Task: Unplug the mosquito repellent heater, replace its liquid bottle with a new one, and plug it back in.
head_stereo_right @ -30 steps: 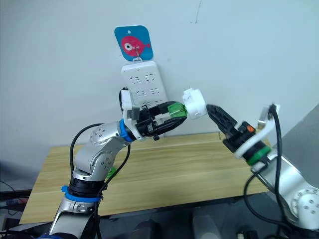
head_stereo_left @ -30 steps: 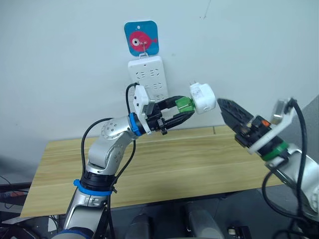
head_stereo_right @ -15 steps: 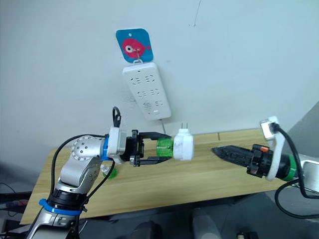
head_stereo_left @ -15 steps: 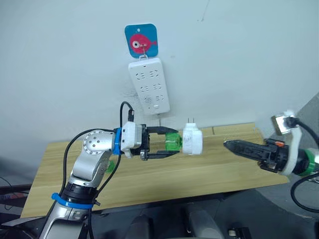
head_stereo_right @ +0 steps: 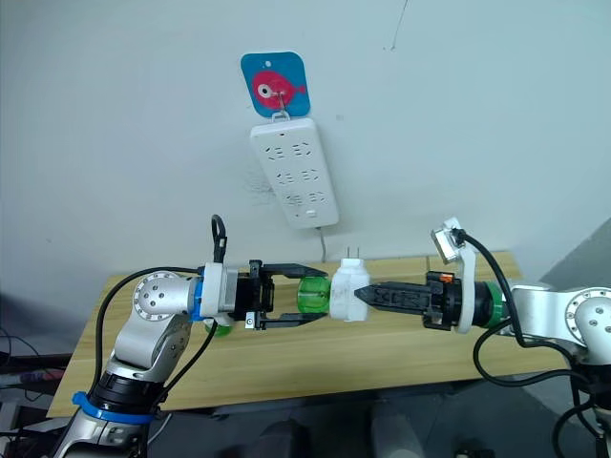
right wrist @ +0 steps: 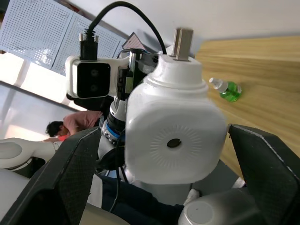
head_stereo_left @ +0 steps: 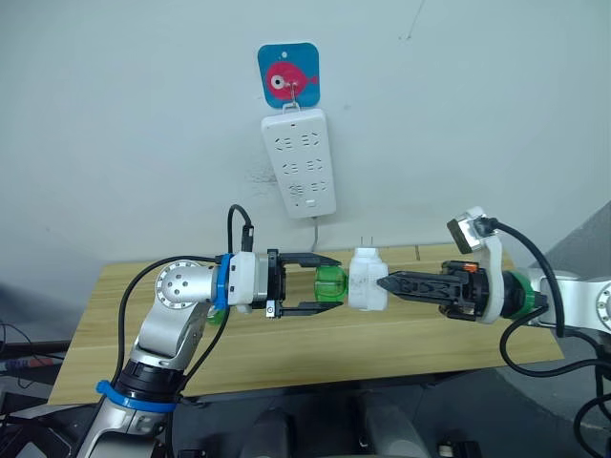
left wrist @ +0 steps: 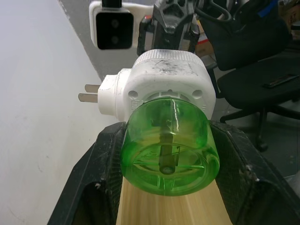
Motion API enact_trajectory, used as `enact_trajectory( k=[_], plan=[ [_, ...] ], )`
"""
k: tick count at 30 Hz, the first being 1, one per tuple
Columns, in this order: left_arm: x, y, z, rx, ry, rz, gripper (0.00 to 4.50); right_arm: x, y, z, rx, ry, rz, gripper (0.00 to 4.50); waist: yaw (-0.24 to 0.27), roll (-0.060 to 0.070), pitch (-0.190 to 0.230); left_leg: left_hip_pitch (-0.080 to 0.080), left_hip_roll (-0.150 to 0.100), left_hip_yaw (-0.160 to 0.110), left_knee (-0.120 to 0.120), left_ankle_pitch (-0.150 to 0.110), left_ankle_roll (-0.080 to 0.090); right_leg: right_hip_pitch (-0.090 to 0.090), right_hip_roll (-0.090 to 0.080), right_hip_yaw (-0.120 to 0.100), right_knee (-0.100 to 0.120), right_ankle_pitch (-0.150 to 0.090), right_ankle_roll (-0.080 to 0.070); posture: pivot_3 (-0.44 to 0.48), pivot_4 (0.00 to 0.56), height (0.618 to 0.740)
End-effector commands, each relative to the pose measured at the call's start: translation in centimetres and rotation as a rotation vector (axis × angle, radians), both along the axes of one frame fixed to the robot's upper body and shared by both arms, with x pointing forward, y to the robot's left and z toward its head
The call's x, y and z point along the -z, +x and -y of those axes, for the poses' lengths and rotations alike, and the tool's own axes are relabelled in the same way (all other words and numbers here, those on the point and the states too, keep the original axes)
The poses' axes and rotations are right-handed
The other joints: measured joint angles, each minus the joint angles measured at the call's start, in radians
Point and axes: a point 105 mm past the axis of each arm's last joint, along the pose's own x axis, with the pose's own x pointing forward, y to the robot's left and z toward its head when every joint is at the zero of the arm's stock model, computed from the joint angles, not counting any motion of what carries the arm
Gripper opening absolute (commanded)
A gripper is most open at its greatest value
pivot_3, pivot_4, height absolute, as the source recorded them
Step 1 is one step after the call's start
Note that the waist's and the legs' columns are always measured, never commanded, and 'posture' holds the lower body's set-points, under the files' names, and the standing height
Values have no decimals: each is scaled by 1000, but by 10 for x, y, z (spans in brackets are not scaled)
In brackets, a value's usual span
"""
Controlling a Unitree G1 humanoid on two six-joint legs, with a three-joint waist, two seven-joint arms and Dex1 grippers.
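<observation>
Already unplugged; heater (head_stereo_left: 368, 280) held by its green bottle (head_stereo_left: 330, 285) in left gripper (head_stereo_left: 320, 284) jaws; right gripper (head_stereo_left: 389, 283) jaws spread around it; swap pending.

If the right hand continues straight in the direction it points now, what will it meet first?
The right hand points at the small white rounded plastic heater, whose green transparent bottle the left hand grips. It would most likely meet the heater's vented face first; its open fingertips already flank it.

Head pair looks down-forward — wrist cameras face each other, close on heater (left wrist: 164, 89).
</observation>
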Motion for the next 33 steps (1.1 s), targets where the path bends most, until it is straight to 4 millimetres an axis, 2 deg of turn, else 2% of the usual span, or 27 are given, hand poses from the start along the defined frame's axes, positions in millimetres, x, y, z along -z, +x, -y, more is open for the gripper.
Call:
enact_trajectory(
  k=[1, 7, 10, 13, 17, 20, 22, 24, 26, 29, 31, 33],
  plan=[
    [-12, -7, 6, 27, -17, 61, 2308, -10, 1, -6, -14, 31, 27, 4500, 0, 0, 0, 0, 0, 0, 0, 0, 0, 0, 0, 0, 0, 0, 0, -102, 174, 730],
    [-12, -7, 7, 31, -18, 65, 2308, -9, 0, -16, -46, 61, 12, 4500, -1, 0, 0, 0, 0, 0, 0, 0, 0, 0, 0, 0, 0, 0, 0, -102, 174, 730],
    [-13, -7, 8, 29, -23, 64, 2308, -8, 0, -19, -55, 60, 8, 3931, -1, 0, 1, 0, 0, 0, 0, 0, 0, 0, 0, 0, 0, 0, 0, -102, 174, 730],
    [-15, -6, 9, 18, -35, 53, 2308, -8, 0, -20, -65, 60, 7, 2961, -1, 0, 1, 0, 0, 0, 0, 0, 0, 0, 0, 0, -1, 0, 0, -102, 174, 730],
    [-14, -9, 10, 31, -21, 10, 2308, -10, -1, -21, -74, 64, 15, 2980, -1, 0, 1, 0, 0, 0, -1, 0, 0, 0, 0, 0, -1, 0, 0, -96, 171, 730],
    [-9, -21, 10, 118, 69, -63, 2308, -11, -1, -21, -75, 61, 22, 2980, -1, 0, 1, -1, 1, 0, -1, 0, 0, 0, 0, 0, -1, 0, 0, -95, 168, 730],
    [-8, -22, 10, 138, 129, -143, 2308, -13, 0, -20, -78, 52, 28, 2980, -2, 0, 3, -1, 1, -1, -1, 0, 0, -1, 0, -1, -1, 0, 0, -93, 168, 730],
    [-8, -15, 8, 113, 193, -325, 2308, -15, -1, -20, -95, 22, 69, 2980, -2, 1, 4, -1, 1, -1, -1, 0, 0, 0, 1, -1, -1, 0, 1, -89, 164, 730],
    [-9, -11, 1, 100, 266, -614, 2308, -17, -3, -21, -121, -24, 136, 2980, -3, 0, 5, -1, 0, -1, 0, 0, 0, 0, 1, -1, -1, 0, 1, -89, 163, 730],
    [-16, -16, -13, 127, 355, -1001, 2308, -18, -11, -23, -198, -102, 256, 2980, -6, 2, 7, -2, 0, -2, -1, 0, 0, -1, 2, -4, -1, -1, 2, -90, 163, 730],
    [-18, -10, -14, 94, 355, -1059, 2308, -19, -15, -24, -229, -111, 294, 2980, -6, 2, 8, -2, 1, -3, -1, -1, 2, -1, 2, -8, -3, -1, 3, -99, 163, 730],
    [-19, -7, -12, 73, 354, -1047, 2308, -20, -16, -26, -238, -111, 318, 2980, -5, 3, 8, -3, 1, -5, -2, -2, 3, -1, 2, -11, -4, -2, 3, -99, 163, 730]
  ],
)
